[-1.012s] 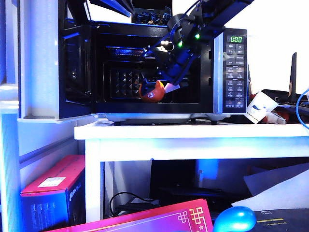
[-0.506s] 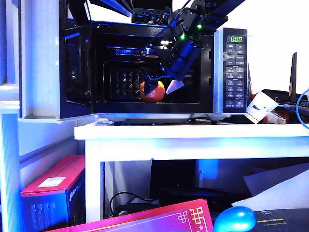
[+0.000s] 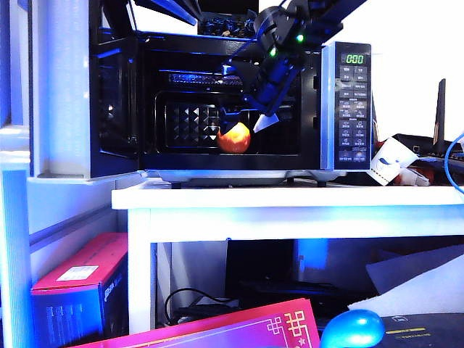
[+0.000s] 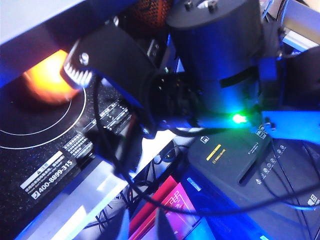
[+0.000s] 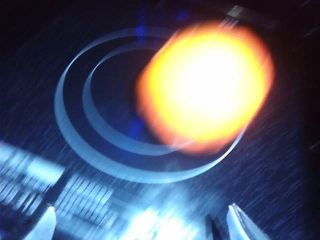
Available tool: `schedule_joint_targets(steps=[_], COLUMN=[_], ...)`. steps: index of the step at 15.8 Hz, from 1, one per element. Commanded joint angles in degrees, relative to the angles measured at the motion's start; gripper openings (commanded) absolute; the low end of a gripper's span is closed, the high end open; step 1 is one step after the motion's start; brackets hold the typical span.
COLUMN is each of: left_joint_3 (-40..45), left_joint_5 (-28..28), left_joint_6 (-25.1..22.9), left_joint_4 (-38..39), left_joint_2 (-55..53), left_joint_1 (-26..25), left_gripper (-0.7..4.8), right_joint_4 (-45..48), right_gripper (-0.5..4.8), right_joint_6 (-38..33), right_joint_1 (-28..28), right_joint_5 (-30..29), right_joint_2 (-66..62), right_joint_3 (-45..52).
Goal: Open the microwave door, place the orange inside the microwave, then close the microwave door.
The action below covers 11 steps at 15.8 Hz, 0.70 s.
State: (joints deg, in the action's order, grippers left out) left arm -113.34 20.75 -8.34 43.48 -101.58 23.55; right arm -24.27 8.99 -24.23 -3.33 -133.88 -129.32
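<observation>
The microwave [image 3: 348, 109] stands on the white table with its door [image 3: 109, 101] swung open to the left. The orange [image 3: 234, 139] sits free on the oven floor, near the middle of the cavity. My right gripper [image 3: 246, 122] hangs open around its top, reaching in from the upper right. In the right wrist view the orange [image 5: 207, 87] is a blurred glow on the floor ring, ahead of the right gripper [image 5: 145, 225]. The left gripper [image 4: 142, 225] is outside the oven, its dark fingertips slightly apart and empty. The orange [image 4: 45, 80] also shows in that view.
The white table [image 3: 290, 199] carries the oven. A white object [image 3: 395, 161] lies right of it. Below are a red box [image 3: 80, 290], a pink box [image 3: 239, 330] and a glossy blue rounded object [image 3: 351, 330]. The right arm's body [image 4: 215, 60] fills the left wrist view.
My right gripper stood around the orange on the oven floor and is still around its top. The orange stays on the floor. The door has not moved.
</observation>
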Motion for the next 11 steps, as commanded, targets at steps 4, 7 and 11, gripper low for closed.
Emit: schedule_joint_targets(steps=[4, 7, 11], left_joint_3=[-0.07, -0.09, -0.09], left_joint_5=[0.00, 0.00, 0.00], left_joint_6=[0.02, 0.00, 0.00], left_joint_4=[-0.72, -0.79, -1.66], left_joint_2=[0.24, 0.33, 1.62], left_joint_1=[-0.04, -0.04, -0.04], left_gripper=[0.83, 0.83, 0.83], right_joint_4=[-16.96, -25.38, -31.34], right_gripper=[4.79, 4.79, 4.79], right_joint_6=[1.60, 2.21, 2.19], right_joint_1=[-0.11, -0.11, -0.11], right_joint_5=[-4.48, -4.33, -4.33], right_joint_2=[4.48, 8.31, 13.73], right_joint_3=[-0.26, -0.24, -0.24])
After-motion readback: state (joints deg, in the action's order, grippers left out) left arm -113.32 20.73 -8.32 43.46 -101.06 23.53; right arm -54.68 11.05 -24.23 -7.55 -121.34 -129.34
